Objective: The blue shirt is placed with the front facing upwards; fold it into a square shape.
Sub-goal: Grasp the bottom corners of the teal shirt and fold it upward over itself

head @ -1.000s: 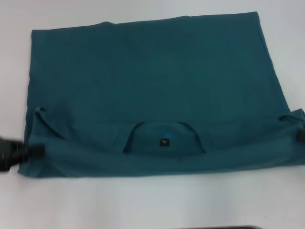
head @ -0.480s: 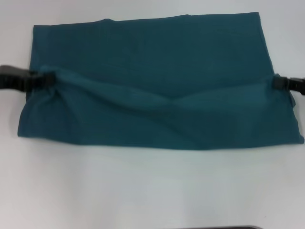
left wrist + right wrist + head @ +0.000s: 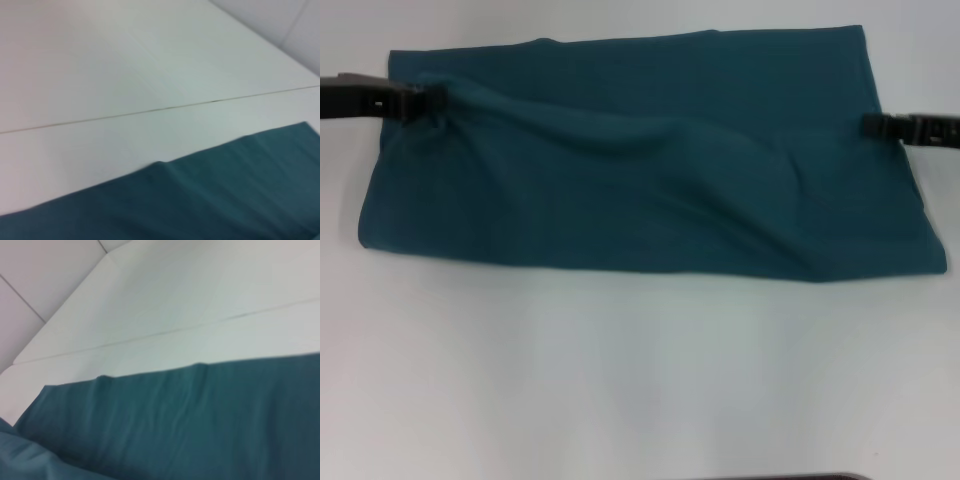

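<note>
The blue shirt [image 3: 650,160] lies across the white table [image 3: 640,380] as a wide teal band, its plain back side up, with no lettering or label showing. My left gripper [image 3: 428,98] is shut on the shirt's left corner near the far edge, and the cloth bunches there. At the right side, my right gripper [image 3: 872,125] is shut on the shirt's other corner. A raised ridge of cloth sags between the two grips. Both wrist views show only the blue shirt [image 3: 225,200] [image 3: 190,420] and table; no fingers appear in them.
A thin seam [image 3: 150,111] crosses the white table beyond the shirt's far edge. A dark object's edge [image 3: 780,477] shows at the table's front edge.
Both grippers have carried the near edge of the shirt up and away toward the far edge. The neck opening and label are now covered, and the fold has grown deeper.
</note>
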Robot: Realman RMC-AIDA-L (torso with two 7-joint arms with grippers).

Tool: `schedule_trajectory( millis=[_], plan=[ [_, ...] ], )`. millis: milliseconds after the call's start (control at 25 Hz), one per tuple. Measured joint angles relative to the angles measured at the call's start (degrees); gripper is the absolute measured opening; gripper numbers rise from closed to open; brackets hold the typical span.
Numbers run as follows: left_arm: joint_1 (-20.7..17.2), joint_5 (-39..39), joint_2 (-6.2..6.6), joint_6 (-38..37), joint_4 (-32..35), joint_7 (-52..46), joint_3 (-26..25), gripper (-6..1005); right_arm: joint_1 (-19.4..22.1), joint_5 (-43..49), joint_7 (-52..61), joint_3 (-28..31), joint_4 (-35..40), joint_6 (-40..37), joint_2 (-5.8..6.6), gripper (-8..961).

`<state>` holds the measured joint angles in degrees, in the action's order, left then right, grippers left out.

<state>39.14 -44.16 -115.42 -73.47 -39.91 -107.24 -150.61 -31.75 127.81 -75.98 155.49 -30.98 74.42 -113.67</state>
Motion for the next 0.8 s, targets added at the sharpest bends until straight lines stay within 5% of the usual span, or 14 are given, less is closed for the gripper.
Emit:
schedule_trajectory(
  millis=[800],
  plan=[
    [4.4,-0.1,-0.20,21.0,5.0,-2.9,6.8,41,-9.2,-0.3,1.4,-4.8,1.2,-20.1,-1.86,38]
  ],
)
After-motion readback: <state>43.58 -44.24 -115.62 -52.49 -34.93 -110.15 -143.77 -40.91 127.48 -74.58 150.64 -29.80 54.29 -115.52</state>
